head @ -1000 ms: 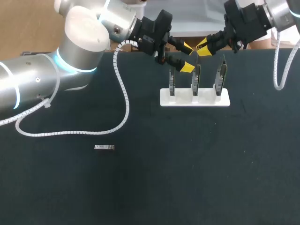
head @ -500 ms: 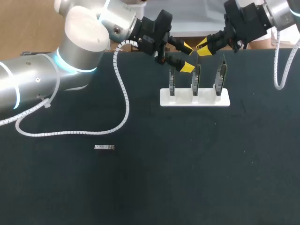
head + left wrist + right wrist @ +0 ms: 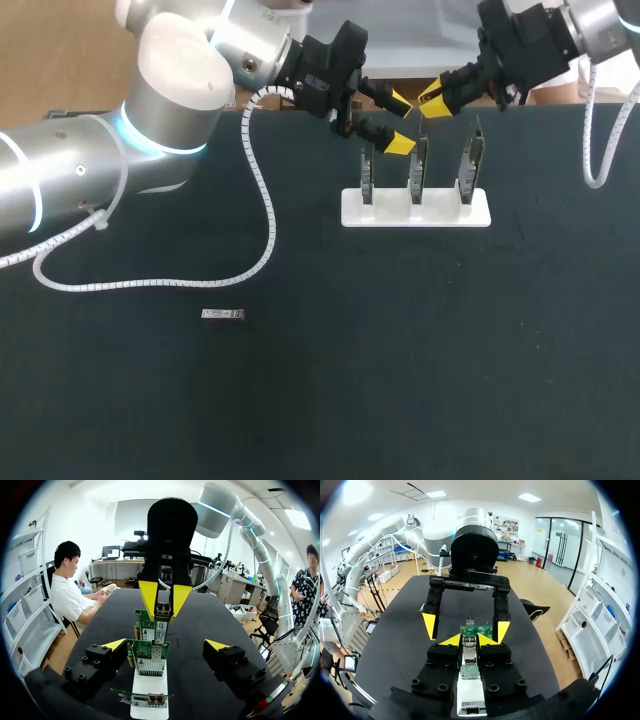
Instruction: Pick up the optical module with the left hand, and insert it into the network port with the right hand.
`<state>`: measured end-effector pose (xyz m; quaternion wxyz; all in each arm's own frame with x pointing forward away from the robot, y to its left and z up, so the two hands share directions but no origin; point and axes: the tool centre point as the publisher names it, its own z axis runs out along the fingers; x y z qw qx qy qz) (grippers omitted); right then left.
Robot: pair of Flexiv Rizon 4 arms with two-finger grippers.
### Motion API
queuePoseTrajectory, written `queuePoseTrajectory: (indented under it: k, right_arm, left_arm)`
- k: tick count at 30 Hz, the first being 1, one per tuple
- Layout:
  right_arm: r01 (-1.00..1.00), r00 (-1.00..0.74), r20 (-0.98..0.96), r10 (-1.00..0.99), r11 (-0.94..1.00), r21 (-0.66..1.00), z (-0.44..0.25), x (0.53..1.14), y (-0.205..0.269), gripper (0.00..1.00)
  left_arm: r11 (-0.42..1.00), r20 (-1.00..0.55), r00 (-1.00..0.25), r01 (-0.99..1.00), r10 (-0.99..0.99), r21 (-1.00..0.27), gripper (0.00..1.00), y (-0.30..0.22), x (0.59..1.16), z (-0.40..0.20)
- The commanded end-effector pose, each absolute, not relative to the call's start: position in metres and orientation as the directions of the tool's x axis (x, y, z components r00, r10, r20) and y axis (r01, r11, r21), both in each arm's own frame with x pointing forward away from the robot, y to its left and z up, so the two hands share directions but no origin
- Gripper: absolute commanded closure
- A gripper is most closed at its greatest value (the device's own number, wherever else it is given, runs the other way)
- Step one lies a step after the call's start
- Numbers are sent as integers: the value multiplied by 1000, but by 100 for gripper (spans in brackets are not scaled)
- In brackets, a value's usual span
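The optical module (image 3: 222,314) is being left flat on the dark table (image 3: 400,360), toward the left arm's side, just below the loop of white cable (image 3: 265,210) and well apart from both grippers. Nothing is being pressed against it.

Far across the table, a white stand (image 3: 415,210) is being used to hold three circuit cards (image 3: 418,165) upright in a row.

The left gripper (image 3: 399,122) is being held above the stand, near the tops of the left and middle cards. Its fingers are being kept spread wide with nothing held; in the left wrist view the cards are being framed between them, with neither finger touching a card.

The right gripper (image 3: 432,97) is being held just beside it, tip to tip, above the middle card. In the right wrist view a silvery piece (image 3: 469,655) is being shown at this gripper, in line with the cards. This gripper is clamped on that piece.
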<state>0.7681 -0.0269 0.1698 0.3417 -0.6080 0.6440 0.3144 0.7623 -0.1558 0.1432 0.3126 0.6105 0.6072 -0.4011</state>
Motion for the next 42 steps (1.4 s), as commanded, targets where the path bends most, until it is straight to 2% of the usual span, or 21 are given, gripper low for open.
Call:
queuePoseTrajectory:
  k: [1, 42]
  right_arm:
    - [-998, -29, -822, -569, 62, -8, 168, 769, -26, 100]
    - [-999, -31, -821, -570, 54, 0, 165, 770, -27, 100]
  left_arm:
    - [-66, -868, -60, 992, 493, -106, 0, -156, 762, 143]
    - [-66, -868, -60, 992, 493, -106, 0, -156, 762, 143]
